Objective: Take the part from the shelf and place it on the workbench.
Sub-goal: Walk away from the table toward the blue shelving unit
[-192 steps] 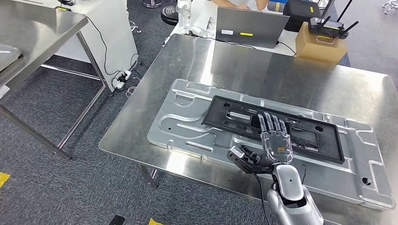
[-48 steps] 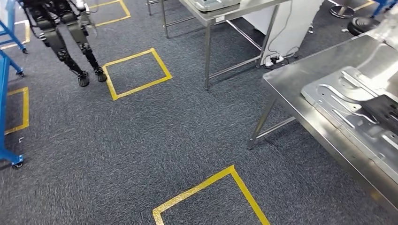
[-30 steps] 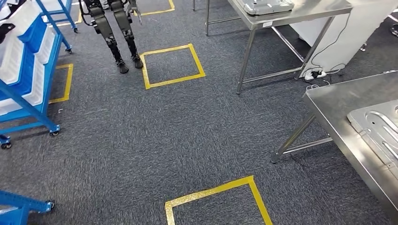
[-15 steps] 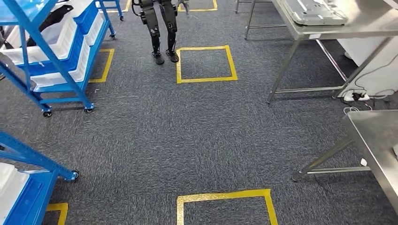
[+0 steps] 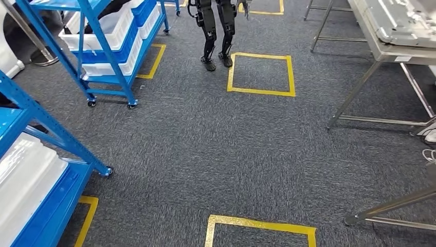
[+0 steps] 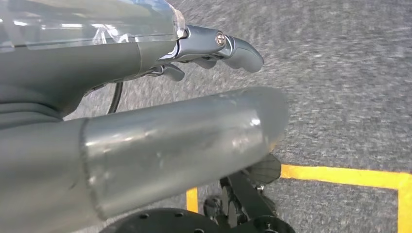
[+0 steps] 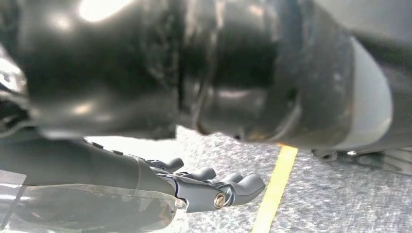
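Grey carpet [image 5: 216, 154], blue shelf [image 5: 110, 46] far left; your left hand [image 6: 214, 48] and right hand [image 7: 214, 189] hang loose, holding nothing.

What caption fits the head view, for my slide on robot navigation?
Grey carpet with yellow taped squares, blue wheeled shelves holding white bins, steel tables, and another robot's legs.

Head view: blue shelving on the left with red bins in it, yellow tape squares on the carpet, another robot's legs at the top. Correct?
Not quite. In the head view the bins in the blue shelving are white, not red. The rest holds: yellow tape squares on the carpet, another robot's legs at the top.
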Tool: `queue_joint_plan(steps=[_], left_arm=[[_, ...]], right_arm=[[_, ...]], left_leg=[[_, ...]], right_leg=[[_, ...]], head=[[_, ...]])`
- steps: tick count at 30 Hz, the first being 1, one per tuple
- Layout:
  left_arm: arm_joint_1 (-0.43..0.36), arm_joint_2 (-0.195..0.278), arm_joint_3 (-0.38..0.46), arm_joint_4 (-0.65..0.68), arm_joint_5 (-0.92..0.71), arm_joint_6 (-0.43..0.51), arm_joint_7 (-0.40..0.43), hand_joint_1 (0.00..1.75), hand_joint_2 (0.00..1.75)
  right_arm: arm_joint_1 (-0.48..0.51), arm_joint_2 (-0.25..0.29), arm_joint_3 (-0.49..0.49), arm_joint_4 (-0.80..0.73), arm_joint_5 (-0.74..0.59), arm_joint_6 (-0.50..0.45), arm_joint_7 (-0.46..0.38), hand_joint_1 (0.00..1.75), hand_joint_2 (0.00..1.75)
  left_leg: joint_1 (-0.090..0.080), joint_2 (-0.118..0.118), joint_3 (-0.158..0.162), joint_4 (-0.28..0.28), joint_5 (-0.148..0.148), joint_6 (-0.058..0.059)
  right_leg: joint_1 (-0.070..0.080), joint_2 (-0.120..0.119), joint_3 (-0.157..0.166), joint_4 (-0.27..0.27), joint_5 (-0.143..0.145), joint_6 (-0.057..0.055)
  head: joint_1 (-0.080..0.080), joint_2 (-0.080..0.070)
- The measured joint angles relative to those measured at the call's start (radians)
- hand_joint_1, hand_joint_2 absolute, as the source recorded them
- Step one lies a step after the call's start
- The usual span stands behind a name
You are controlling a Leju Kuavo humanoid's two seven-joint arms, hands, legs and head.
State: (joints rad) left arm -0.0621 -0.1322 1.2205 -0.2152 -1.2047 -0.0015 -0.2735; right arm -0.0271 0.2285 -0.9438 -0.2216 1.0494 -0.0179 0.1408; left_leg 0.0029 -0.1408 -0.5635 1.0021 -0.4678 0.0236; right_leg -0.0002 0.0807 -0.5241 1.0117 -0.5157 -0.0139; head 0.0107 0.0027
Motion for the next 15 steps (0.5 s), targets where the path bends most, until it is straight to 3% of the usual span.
queue_joint_plan(steps=[1,3,5,6,7,8,10,12,14,15], left_arm=[[0.003,0.0,0.0,0.0,0.0,0.0,0.0,0.0,0.0],[0.004,0.001,0.001,0.0,0.0,0.0,0.0,0.0,0.0],[0.0,0.002,0.001,0.0,0.0,0.0,0.0,0.0,0.0],[-0.002,0.001,0.001,0.0,0.0,0.0,0.0,0.0,0.0],[-0.002,0.001,0.001,0.0,0.0,0.0,0.0,0.0,0.0],[0.0,0.0,0.001,0.0,0.0,0.0,0.0,0.0,0.0],[0.004,0.0,0.001,0.0,0.0,0.0,0.0,0.0,0.0],[0.002,0.001,0.002,0.0,0.0,0.0,0.0,0.0,0.0],[0.001,0.001,0.002,0.0,0.0,0.0,0.0,0.0,0.0],[0.002,0.001,0.002,0.0,0.0,0.0,0.0,0.0,0.0]], right_arm=[[-0.001,0.0,0.0,0.0,0.0,0.0,0.0,0.0,0.0],[0.0,0.001,0.0,0.0,0.0,0.0,0.0,0.0,0.0],[0.004,0.001,0.0,0.0,0.0,0.001,0.0,0.0,0.0],[0.005,0.001,0.0,0.0,0.0,0.001,0.0,0.0,0.0],[0.006,0.001,0.0,0.0,0.0,0.0,0.0,0.0,0.0],[0.007,0.001,0.0,0.0,0.0,0.0,0.0,0.0,0.0],[0.006,0.001,0.0,0.0,0.0,0.0,0.0,0.0,0.0],[0.006,0.001,0.0,0.0,0.0,0.0,0.0,0.0,0.0],[0.004,0.001,0.0,0.0,0.0,0.0,0.0,0.0,0.0],[0.002,0.001,0.0,0.0,0.0,0.0,0.0,0.0,0.0]], left_leg=[[0.001,0.003,-0.003,0.002,-0.001,-0.006],[-0.001,0.048,-0.023,0.042,-0.027,-0.014],[0.0,0.107,-0.079,0.156,-0.087,-0.022],[0.004,0.12,-0.112,0.221,-0.113,-0.026],[0.007,0.127,-0.134,0.266,-0.125,-0.03],[0.011,0.133,-0.138,0.274,-0.118,-0.034],[0.015,0.154,-0.086,0.18,-0.058,-0.038],[0.011,0.195,-0.018,0.052,-0.014,-0.033],[0.003,0.21,0.004,0.008,-0.008,-0.023],[0.001,0.197,0.002,0.007,-0.007,-0.017]], right_leg=[[-0.001,-0.013,0.003,-0.005,0.003,-0.005],[-0.005,-0.041,0.012,-0.021,0.009,-0.016],[-0.004,-0.075,0.016,-0.026,0.008,-0.023],[-0.002,-0.094,0.017,-0.026,0.006,-0.024],[-0.002,-0.111,0.018,-0.025,0.004,-0.025],[-0.001,-0.127,0.018,-0.024,0.001,-0.024],[-0.003,-0.154,0.023,-0.019,-0.007,-0.019],[0.0,-0.176,0.029,-0.014,-0.016,-0.009],[0.004,-0.194,0.034,-0.012,-0.022,0.001],[0.004,-0.202,0.037,-0.013,-0.024,0.006]], head=[[0.0,0.0],[-0.001,0.0],[-0.001,0.0],[-0.001,0.0],[-0.001,0.0],[-0.001,0.0],[-0.001,0.0],[-0.001,0.0],[-0.001,0.0],[0.0,0.0]])
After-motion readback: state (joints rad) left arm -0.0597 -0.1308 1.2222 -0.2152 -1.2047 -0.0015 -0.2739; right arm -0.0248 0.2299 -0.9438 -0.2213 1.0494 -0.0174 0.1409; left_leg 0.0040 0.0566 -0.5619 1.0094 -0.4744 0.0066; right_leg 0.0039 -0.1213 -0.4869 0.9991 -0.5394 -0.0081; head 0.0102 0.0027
